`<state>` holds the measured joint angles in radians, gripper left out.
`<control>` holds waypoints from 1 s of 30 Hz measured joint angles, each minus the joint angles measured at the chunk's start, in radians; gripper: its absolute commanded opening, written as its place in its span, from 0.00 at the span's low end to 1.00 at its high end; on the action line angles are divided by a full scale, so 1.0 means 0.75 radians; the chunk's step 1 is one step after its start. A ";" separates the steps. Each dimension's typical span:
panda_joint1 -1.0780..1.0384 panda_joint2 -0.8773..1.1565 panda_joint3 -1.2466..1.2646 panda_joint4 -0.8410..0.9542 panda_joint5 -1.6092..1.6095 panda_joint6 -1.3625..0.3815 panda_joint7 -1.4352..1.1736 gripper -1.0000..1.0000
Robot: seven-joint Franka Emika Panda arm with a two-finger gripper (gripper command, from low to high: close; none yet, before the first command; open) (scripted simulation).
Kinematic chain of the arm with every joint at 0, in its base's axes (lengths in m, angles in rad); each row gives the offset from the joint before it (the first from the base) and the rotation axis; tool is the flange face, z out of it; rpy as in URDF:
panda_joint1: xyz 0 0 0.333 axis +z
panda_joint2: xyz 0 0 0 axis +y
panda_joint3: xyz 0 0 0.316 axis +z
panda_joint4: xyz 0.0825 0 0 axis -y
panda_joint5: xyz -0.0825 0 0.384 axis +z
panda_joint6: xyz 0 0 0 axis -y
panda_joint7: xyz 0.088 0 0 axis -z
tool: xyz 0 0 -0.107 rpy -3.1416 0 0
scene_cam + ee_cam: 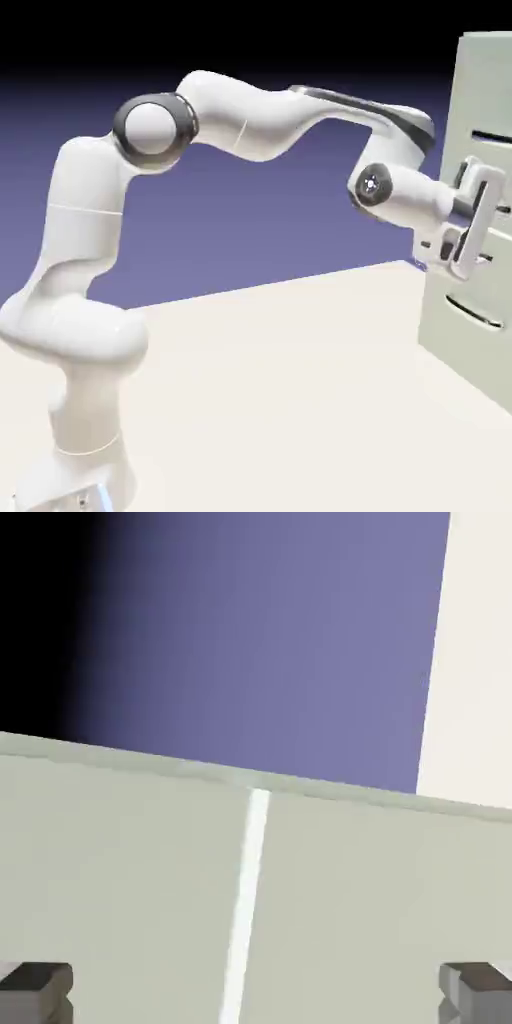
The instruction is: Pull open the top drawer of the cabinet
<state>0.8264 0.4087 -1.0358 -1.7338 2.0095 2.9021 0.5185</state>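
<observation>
While the fingers (40,990) stand spread wide, hand close before the cabinet (485,90), no readable writing anywhere.

Tool (256,992) fingertips wide apart over cabinet (120,852).

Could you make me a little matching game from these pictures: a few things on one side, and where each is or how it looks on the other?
Things:
1. White robot arm's gripper
2. Tall pale grey-green cabinet
3. Thin dark handle of the lower drawer
4. Cream table top

Descriptions:
A. Stands at the exterior view's right edge
B. Fingers spread wide apart
C. Flat, under the arm
D. Below the gripper, untouched

Pairs: 1-B, 2-A, 3-D, 4-C
</observation>
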 measured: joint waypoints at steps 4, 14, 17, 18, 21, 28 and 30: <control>0.094 0.113 -0.120 0.124 0.232 -0.016 -0.026 0.50; 0.225 0.351 -0.318 0.402 0.635 -0.038 -0.027 0.50; 0.099 0.438 -0.251 0.547 0.560 -0.019 0.111 0.50; 0.057 0.467 -0.228 0.595 0.536 -0.013 0.158 0.50; -0.022 0.522 -0.186 0.685 0.489 -0.002 0.244 0.00; 0.233 0.378 -0.344 0.395 0.630 -0.055 0.012 0.00; 0.330 0.332 -0.410 0.302 0.666 -0.069 -0.057 0.00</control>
<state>1.0737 0.6579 -1.3431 -1.5070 2.5088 2.8501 0.4760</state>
